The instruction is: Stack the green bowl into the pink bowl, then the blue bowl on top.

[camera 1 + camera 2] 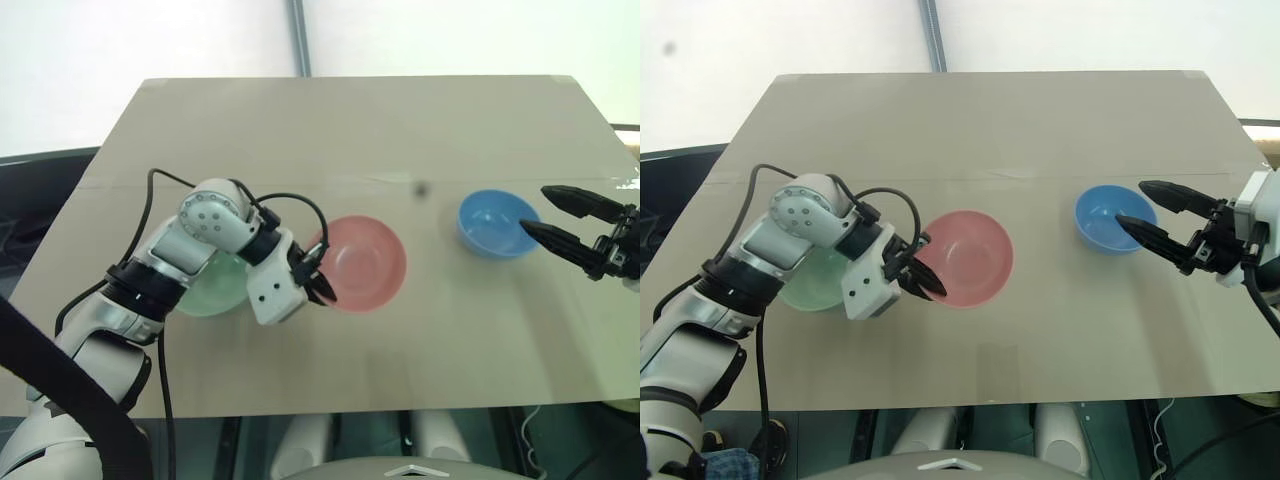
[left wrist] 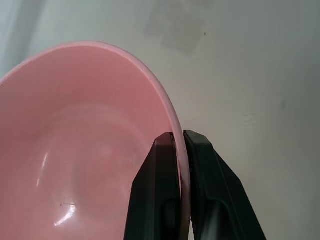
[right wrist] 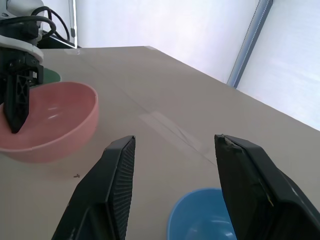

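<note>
Your workspace is a tan desk [image 1: 350, 130] with a white wall behind its far edge, and all three bowls sit in a loose row across its middle. On your left side, the left arm bends over the green bowl [image 1: 215, 290], which rests upright on the desk toward the left edge and is partly covered by the arm. Just beside it, toward the centre, you have the pink bowl [image 1: 362, 262], also upright, apart from the green one and with nothing inside it. The left gripper [image 1: 320, 285] sits at the pink bowl's rim on the side nearest the green bowl; in the left wrist view its two black fingers [image 2: 157, 195] stand narrow with the pink rim between them, one finger inside the bowl and one outside, so you are pinching the rim. Well apart, toward the right edge of the desk, the blue bowl [image 1: 497, 222] sits upright and holds nothing. The right gripper [image 1: 552, 214] hangs beside it on the right-edge side, fingers about half open and holding nothing, their tips over the bowl's rim.
</note>
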Controlling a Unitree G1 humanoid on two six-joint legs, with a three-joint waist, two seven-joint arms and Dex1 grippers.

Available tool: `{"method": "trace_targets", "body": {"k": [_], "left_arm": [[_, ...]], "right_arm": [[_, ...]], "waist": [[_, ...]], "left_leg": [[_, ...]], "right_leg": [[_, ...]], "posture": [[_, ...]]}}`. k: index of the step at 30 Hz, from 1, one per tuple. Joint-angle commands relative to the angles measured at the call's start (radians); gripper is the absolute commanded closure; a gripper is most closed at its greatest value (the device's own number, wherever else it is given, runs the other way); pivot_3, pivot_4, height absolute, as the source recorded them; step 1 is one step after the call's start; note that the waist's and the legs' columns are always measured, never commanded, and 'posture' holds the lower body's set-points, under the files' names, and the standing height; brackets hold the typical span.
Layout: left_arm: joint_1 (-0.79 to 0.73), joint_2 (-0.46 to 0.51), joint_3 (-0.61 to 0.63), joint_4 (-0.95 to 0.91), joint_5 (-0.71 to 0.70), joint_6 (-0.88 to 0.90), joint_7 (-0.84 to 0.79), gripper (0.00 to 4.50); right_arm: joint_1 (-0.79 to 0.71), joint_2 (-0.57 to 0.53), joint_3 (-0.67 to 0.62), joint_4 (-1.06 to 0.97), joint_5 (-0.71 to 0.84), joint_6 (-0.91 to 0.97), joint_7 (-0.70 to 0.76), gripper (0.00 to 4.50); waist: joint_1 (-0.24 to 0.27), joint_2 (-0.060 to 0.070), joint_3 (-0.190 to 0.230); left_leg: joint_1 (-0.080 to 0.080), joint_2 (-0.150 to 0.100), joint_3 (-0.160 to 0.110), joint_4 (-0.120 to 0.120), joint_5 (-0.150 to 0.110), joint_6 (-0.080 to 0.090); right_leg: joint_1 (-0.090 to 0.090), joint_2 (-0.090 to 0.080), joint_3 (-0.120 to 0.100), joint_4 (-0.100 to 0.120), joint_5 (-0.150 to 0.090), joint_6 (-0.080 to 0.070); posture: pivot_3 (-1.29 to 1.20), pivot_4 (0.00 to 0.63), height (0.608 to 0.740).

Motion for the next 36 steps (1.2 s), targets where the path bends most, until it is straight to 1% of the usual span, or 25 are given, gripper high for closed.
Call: {"method": "trace_targets", "body": {"k": [1, 3, 4, 5, 6, 7, 12, 16, 19, 22, 25, 28, 32, 34, 36], "left_arm": [[-0.015, 0.009, 0.006, 0.012, -0.016, -0.013, -0.004, 2.90], [-0.010, -0.020, 0.028, 0.037, -0.004, -0.066, -0.001, 1.95], [-0.010, -0.010, 0.014, 0.033, -0.012, -0.064, -0.002, 1.26], [-0.010, -0.008, 0.011, 0.033, -0.016, -0.062, -0.003, 0.95], [-0.008, -0.009, 0.014, 0.034, -0.018, -0.059, -0.003, 0.48], [-0.007, -0.008, 0.015, 0.036, -0.015, -0.059, -0.004, 0.14], [-0.018, 0.012, 0.012, 0.049, -0.012, -0.051, -0.004, 0.14], [-0.037, 0.030, 0.041, 0.037, -0.072, 0.070, -0.004, 0.14], [-0.070, 0.033, 0.106, 0.029, -0.145, 0.255, 0.000, 0.14], [-0.107, 0.038, 0.205, 0.008, -0.273, 0.560, 0.048, 0.14], [-0.107, 0.058, 0.280, -0.011, -0.333, 0.775, 0.076, 0.14], [-0.008, 0.148, 0.356, -0.029, -0.333, 0.909, 0.103, 0.14], [0.118, 0.220, 0.397, -0.044, -0.218, 0.907, 0.173, 0.14], [0.181, 0.264, 0.417, -0.056, -0.196, 0.937, 0.181, 0.14], [0.247, 0.306, 0.442, -0.065, -0.173, 0.928, 0.176, 0.14]], "right_arm": [[-0.006, 0.001, -0.022, -0.033, 0.012, -0.012, -0.012, 1.71], [-0.007, 0.002, -0.020, -0.034, 0.013, -0.012, -0.013, 1.71], [-0.009, 0.002, -0.019, -0.031, 0.012, -0.012, -0.013, 1.71], [-0.010, 0.002, -0.017, -0.029, 0.011, -0.013, -0.013, 1.71], [-0.010, 0.003, -0.017, -0.028, 0.010, -0.012, -0.014, 1.71], [-0.010, 0.003, -0.017, -0.028, 0.010, -0.013, -0.015, 1.71], [-0.010, 0.002, -0.017, -0.029, 0.013, -0.009, -0.015, 1.71], [-0.015, -0.001, -0.015, -0.026, 0.015, -0.007, -0.014, 1.71], [-0.017, -0.002, -0.013, -0.026, 0.016, -0.006, -0.012, 1.71], [-0.016, -0.003, -0.014, -0.026, 0.023, -0.003, -0.008, 1.71], [-0.013, -0.004, -0.016, -0.030, 0.040, 0.004, 0.001, 1.71], [0.013, -0.024, -0.025, -0.055, 0.087, 0.027, 0.055, 1.71], [0.035, -0.071, -0.011, -0.084, 0.123, 0.049, 0.145, 1.71], [0.025, -0.083, 0.006, -0.089, 0.132, 0.057, 0.167, 1.71], [0.010, -0.086, 0.023, -0.081, 0.131, 0.057, 0.173, 1.71]], "waist": [[-0.001, 0.000, 0.000], [-0.001, 0.000, 0.000], [-0.001, 0.000, 0.000], [-0.001, 0.000, 0.000], [-0.001, 0.000, 0.000], [-0.001, 0.000, 0.000], [-0.001, 0.000, 0.000], [-0.002, 0.000, 0.000], [-0.001, 0.000, 0.000], [-0.003, -0.001, 0.001], [-0.008, -0.001, 0.001], [-0.028, 0.000, 0.001], [-0.028, 0.000, 0.002], [-0.027, 0.000, 0.002], [-0.026, -0.001, 0.002]], "left_leg": [[0.000, 0.000, 0.000, 0.000, 0.000, 0.000], [0.000, 0.000, 0.001, 0.000, 0.000, 0.000], [0.000, 0.000, 0.001, 0.000, 0.000, 0.000], [0.000, 0.000, 0.002, 0.001, 0.000, 0.000], [0.000, 0.000, 0.002, 0.001, 0.000, 0.000], [0.000, 0.000, 0.001, 0.001, 0.000, 0.000], [0.000, 0.000, 0.001, 0.001, 0.000, 0.000], [0.000, 0.000, 0.001, 0.001, 0.000, 0.000], [0.000, 0.000, 0.001, 0.001, 0.000, 0.000], [0.000, 0.000, 0.001, 0.001, 0.000, 0.000], [0.000, 0.000, 0.000, 0.001, 0.000, 0.000], [0.000, 0.000, -0.001, 0.001, 0.000, 0.000], [0.003, 0.001, 0.000, -0.001, 0.000, 0.000], [0.004, 0.001, 0.000, -0.001, 0.000, 0.000], [0.004, 0.001, -0.001, -0.001, 0.000, 0.000]], "right_leg": [[0.000, 0.000, 0.000, 0.000, 0.000, 0.000], [0.000, 0.000, 0.000, 0.001, 0.000, 0.000], [0.000, 0.000, 0.000, 0.001, 0.000, 0.000], [0.000, 0.000, 0.000, 0.001, 0.000, 0.000], [0.000, 0.000, 0.000, 0.001, 0.000, 0.000], [0.000, 0.000, 0.000, 0.000, 0.000, 0.000], [0.000, 0.000, 0.000, 0.001, 0.000, 0.000], [0.000, 0.000, 0.000, 0.001, 0.000, 0.000], [0.000, 0.000, 0.000, 0.001, 0.000, 0.000], [0.000, 0.001, 0.000, 0.001, 0.000, 0.000], [0.000, 0.001, 0.000, 0.001, 0.000, 0.000], [0.000, 0.001, 0.000, 0.001, 0.000, 0.000], [0.000, 0.002, 0.003, 0.002, 0.000, 0.000], [0.000, 0.002, 0.004, 0.003, 0.000, 0.000], [0.001, 0.002, 0.003, 0.002, 0.000, 0.000]], "posture": [[0.00, 0.150, 0.740], [0.00, 0.150, 0.740], [0.00, 0.150, 0.740], [0.00, 0.150, 0.740], [0.00, 0.150, 0.740], [0.00, 0.150, 0.740], [0.00, 0.150, 0.740], [0.00, 0.150, 0.740], [0.00, 0.150, 0.740], [0.00, 0.150, 0.740], [0.00, 0.150, 0.740], [0.00, 0.150, 0.740], [0.00, 0.150, 0.740], [0.00, 0.150, 0.740], [0.00, 0.150, 0.740]]}}
